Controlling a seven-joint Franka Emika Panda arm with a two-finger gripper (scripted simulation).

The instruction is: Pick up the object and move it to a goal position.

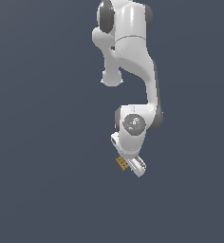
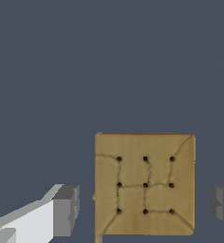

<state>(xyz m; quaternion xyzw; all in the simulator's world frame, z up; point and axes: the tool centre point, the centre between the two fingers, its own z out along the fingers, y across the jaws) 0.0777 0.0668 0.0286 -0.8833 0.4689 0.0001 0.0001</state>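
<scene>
Tan-brown block (image 2: 144, 184) seen between gripper fingers (image 2: 65, 210) in wrist view, gap visible on each side, no contact with either pad. Face turned to wrist camera marked with three-by-three grid of dark dots and faint crack-like lines; no writing or brand readable. Gripper (image 2: 144, 206) spread wide, nothing held. In exterior view block (image 1: 122, 163) shown just beside gripper (image 1: 133, 166) tip, toward exterior view's left, below white Panda arm (image 1: 133, 57). Plain dark grey-blue surface (image 1: 38, 190) all around.
</scene>
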